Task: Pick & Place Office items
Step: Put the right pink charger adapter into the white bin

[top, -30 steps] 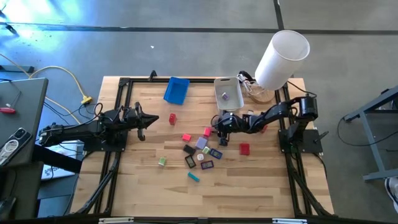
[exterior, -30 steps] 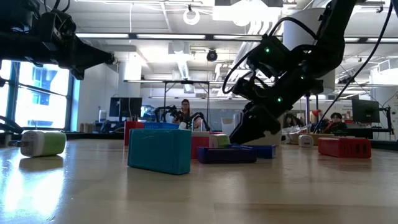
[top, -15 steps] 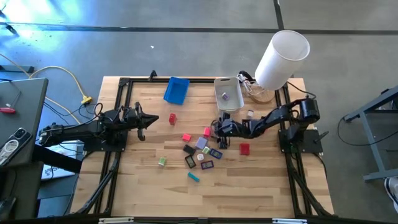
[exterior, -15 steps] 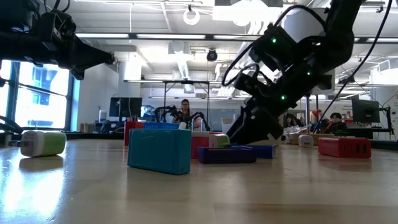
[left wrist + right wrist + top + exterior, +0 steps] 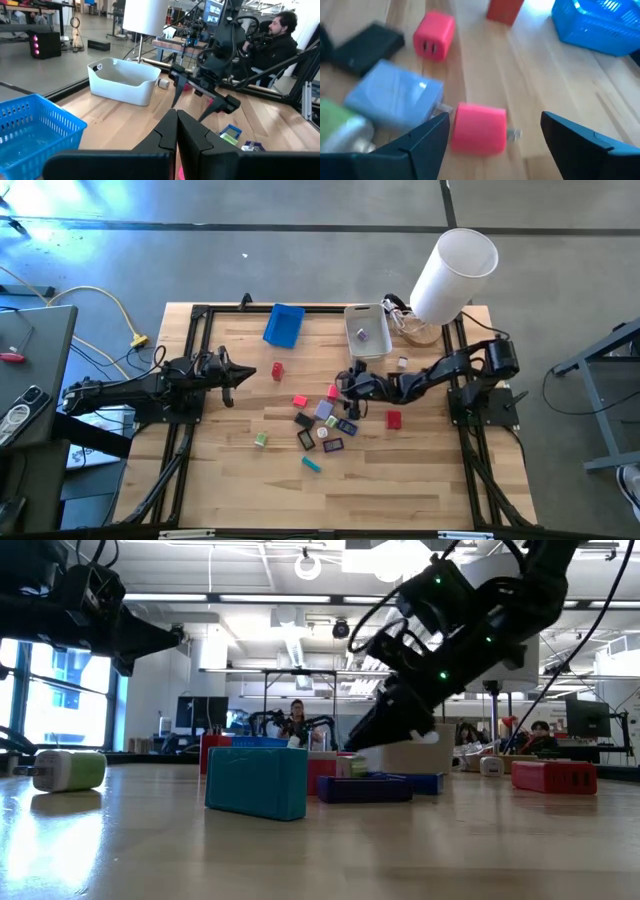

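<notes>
No writing is legible anywhere. The right gripper, jaws wide and empty, straddles a pink block mid-table among the scattered office items. The left wrist view shows the left gripper pressed closed, empty.

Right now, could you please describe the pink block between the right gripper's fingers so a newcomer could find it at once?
Start at the white bin at the table's far edge and come toward the cluster of small pieces. The open right gripper points at the pink block, with a finger on either side. Unlike the other pink block nearby, metal prongs stick out of its side.
</notes>
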Available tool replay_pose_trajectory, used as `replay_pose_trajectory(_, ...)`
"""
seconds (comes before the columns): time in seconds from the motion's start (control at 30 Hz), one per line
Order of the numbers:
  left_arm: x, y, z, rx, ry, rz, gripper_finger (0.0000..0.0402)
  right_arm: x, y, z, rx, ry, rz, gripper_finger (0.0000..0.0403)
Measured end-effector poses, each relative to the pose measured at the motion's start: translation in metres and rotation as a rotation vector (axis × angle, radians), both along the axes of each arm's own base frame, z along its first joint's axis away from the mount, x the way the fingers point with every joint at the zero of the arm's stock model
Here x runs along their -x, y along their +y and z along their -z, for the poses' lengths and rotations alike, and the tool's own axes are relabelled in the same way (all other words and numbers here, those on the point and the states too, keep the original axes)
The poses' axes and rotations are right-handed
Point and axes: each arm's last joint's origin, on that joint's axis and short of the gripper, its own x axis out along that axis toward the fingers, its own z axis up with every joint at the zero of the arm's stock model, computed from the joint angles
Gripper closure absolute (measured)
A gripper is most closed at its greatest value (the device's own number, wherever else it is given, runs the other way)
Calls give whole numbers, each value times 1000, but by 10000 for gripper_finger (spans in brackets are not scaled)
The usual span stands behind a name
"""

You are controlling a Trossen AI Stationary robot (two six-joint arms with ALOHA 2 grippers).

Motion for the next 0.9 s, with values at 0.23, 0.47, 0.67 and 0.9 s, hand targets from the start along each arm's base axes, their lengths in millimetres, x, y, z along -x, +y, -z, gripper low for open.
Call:
replay_pose_trajectory(0.23, 0, 0, 4, 10, 44, 0, 400, -6, -1, -5, -39, -10, -50, 99)
replay_pose_trajectory(0.47, -3, 0, 8, 16, 89, -1, 400, -2, -12, 1, -91, 37, 8, 99)
replay_pose_trajectory(0.67, -5, 1, 12, 21, 128, 0, 400, -2, -16, 1, -162, 35, -46, 99)
replay_pose_trajectory(0.9, -8, 1, 15, 38, 163, -2, 400, -2, -14, 1, -136, 41, -57, 99)
